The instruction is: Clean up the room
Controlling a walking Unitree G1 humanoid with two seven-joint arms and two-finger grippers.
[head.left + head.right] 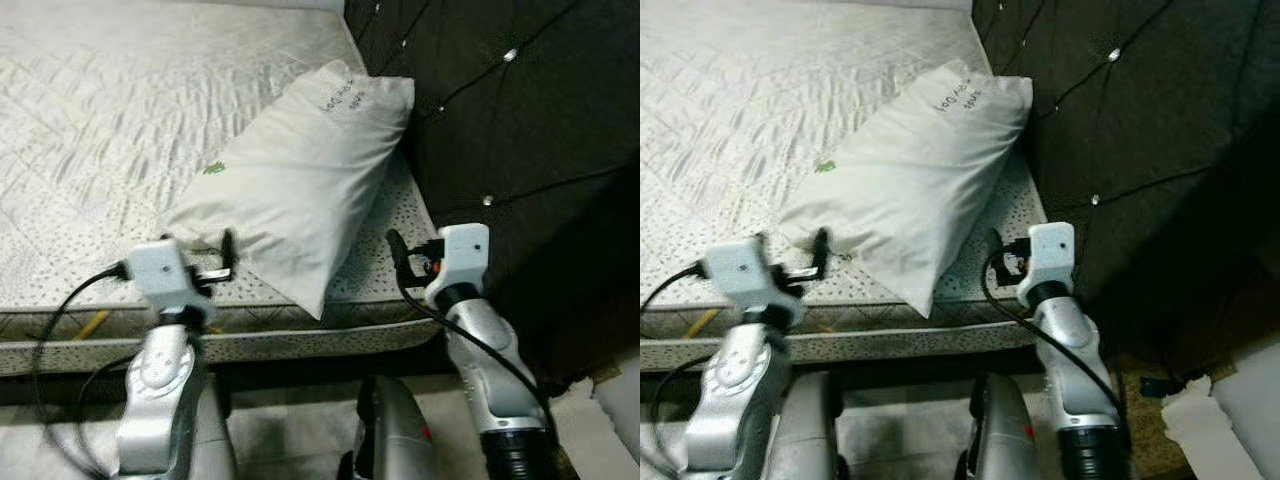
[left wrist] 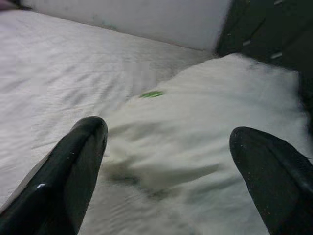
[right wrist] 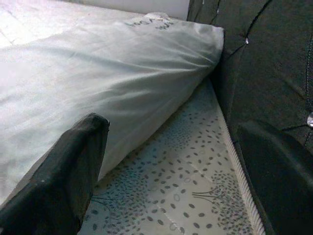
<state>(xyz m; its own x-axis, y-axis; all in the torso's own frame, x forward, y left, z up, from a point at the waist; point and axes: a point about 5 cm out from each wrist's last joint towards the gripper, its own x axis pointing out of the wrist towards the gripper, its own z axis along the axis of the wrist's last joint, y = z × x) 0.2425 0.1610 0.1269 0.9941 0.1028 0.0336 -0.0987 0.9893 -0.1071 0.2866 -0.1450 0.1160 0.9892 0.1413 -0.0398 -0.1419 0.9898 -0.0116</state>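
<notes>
Pillow: a white pillow (image 1: 300, 180) lies aslant on the bare quilted mattress (image 1: 110, 130), its far corner up against the dark tufted headboard (image 1: 520, 130), its near corner hanging just over the mattress edge. Handwriting marks its far end; a small green tag (image 1: 214, 169) sits at its left edge.
Left gripper: the left gripper (image 1: 222, 262) hovers at the mattress edge, just beside the pillow's near left side; in its wrist view the two black fingers (image 2: 73, 166) stand wide apart, nothing between them.
Right gripper: the right gripper (image 1: 398, 250) is raised near the pillow's right side, by the headboard; its fingers (image 3: 63, 181) are spread, framing the pillow's flank and the patterned mattress border.
Floor: pale sheets lie at the lower right.
</notes>
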